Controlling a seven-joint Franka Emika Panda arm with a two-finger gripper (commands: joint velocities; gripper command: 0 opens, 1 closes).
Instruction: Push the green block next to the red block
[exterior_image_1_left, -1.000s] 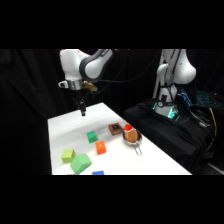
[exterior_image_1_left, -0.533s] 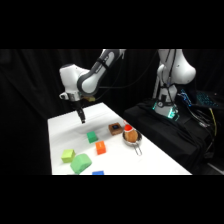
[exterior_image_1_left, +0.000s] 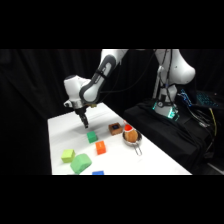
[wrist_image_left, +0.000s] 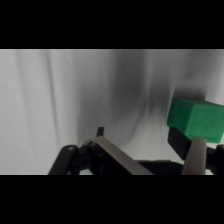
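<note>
The green block (exterior_image_1_left: 92, 136) is a small deep-green cube on the white table. The orange-red red block (exterior_image_1_left: 100, 147) sits just in front of it with a small gap between them. My gripper (exterior_image_1_left: 84, 120) hangs low over the table just behind and left of the green block, apart from it in the side view. In the wrist view the green block (wrist_image_left: 197, 119) fills the right edge, by my right finger (wrist_image_left: 196, 156). The gripper (wrist_image_left: 150, 142) stands open with only bare table between its fingers.
A brown block with a blue top (exterior_image_1_left: 115, 129) and a reddish rounded object in a metal strainer (exterior_image_1_left: 131, 135) lie right of the cubes. Near the front are a yellow-green cube (exterior_image_1_left: 68, 155), a larger light-green block (exterior_image_1_left: 81, 163) and a blue block (exterior_image_1_left: 98, 173).
The gripper has come down toward the table and drawn closer to the green block. The blocks have not moved.
</note>
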